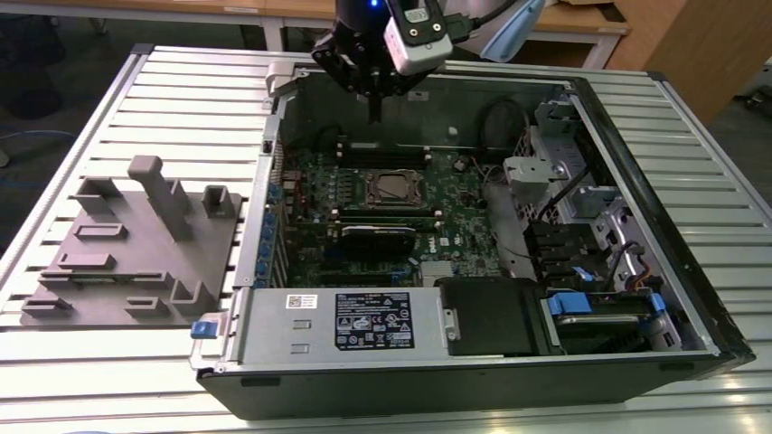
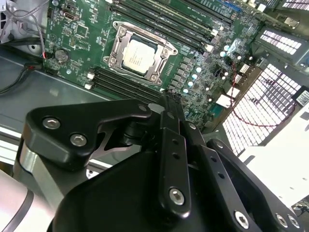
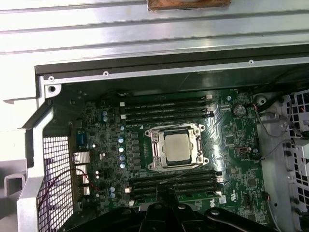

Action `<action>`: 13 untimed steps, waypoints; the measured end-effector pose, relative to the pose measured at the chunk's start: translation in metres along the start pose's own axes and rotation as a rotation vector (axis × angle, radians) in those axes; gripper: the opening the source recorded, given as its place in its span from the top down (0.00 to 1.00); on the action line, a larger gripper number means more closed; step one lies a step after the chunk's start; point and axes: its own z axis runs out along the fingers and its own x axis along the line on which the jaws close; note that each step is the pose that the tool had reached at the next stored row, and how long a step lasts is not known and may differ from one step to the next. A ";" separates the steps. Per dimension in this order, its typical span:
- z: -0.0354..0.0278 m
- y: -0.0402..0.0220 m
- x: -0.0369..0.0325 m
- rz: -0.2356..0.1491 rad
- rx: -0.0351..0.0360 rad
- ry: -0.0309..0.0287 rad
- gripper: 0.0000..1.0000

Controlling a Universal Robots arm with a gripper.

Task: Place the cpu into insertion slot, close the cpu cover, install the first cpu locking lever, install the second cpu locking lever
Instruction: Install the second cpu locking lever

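The pincer (image 1: 375,116) is hanging over the far end of the open computer case (image 1: 675,298) in the exterior view, its tip pointing down above the back of the green motherboard (image 1: 471,217). Its two black fingers (image 2: 169,108) are lying pressed together, no gap showing between them in the second wrist view, and nothing is sitting between them. The tip is touching nothing; it is hovering above the board, near the long black memory slots (image 2: 125,84) that are lying just beside the socket.

The cpu (image 3: 176,146) is sitting inside the insertion slot (image 3: 155,166), silvery top facing up, in both wrist views. The cpu cover (image 2: 161,46) is lying flat down around the chip, its metal frame bordering the chip on all sides, the chip showing through the square window. Whether the locking levers are hooked cannot be told.

In the exterior view the socket is sitting near the middle of the board, with a black rectangular card (image 1: 376,240) lying just on the near side of it. A grey labelled power supply (image 1: 350,321) is filling the near end of the case. On the exterior view's left, a grey moulded fixture (image 1: 133,244) with upright posts is resting on the slatted metal table (image 1: 85,380), well apart from the pincer.
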 end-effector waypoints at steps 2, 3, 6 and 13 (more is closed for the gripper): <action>0.0023 -0.0002 0.0001 0.000 0.0003 0.0002 0.90; 0.0040 -0.0003 0.0002 0.000 0.0003 0.0001 0.90; 0.0095 -0.0008 0.0004 0.000 0.0004 0.0002 0.90; 0.0160 -0.0050 0.0002 0.000 0.0008 0.0002 0.90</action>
